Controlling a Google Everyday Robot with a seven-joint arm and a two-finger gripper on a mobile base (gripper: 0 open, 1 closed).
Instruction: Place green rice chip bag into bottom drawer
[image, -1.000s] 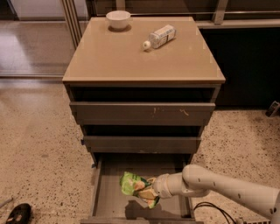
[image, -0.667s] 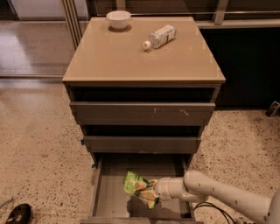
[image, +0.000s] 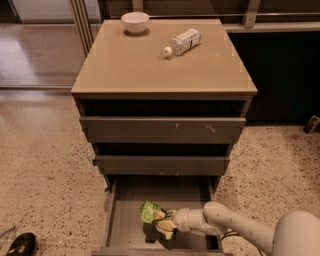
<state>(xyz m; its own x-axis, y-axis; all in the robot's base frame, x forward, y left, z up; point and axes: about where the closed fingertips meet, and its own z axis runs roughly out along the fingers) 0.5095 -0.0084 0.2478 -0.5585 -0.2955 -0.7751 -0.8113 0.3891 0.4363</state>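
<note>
Inside the open grey-brown bottom drawer (image: 128, 201), just above its floor: crumpled bright-green foil rice chip bag (image: 149, 212). Pinched at its right end by the gripper (image: 166, 226). Likely light, crinkly, slippery; grip a gathered fold.

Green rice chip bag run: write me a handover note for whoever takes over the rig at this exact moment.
End effector: low inside the open bottom drawer, shut on the green rice chip bag.
Bag: held over the drawer floor, left of the end effector in the camera view, with its shadow beneath it.
Done: bag brought into the drawer.
Left: release it and withdraw the arm.
Elsewhere: bottle lying on its side and bowl on the cabinet top.
</note>
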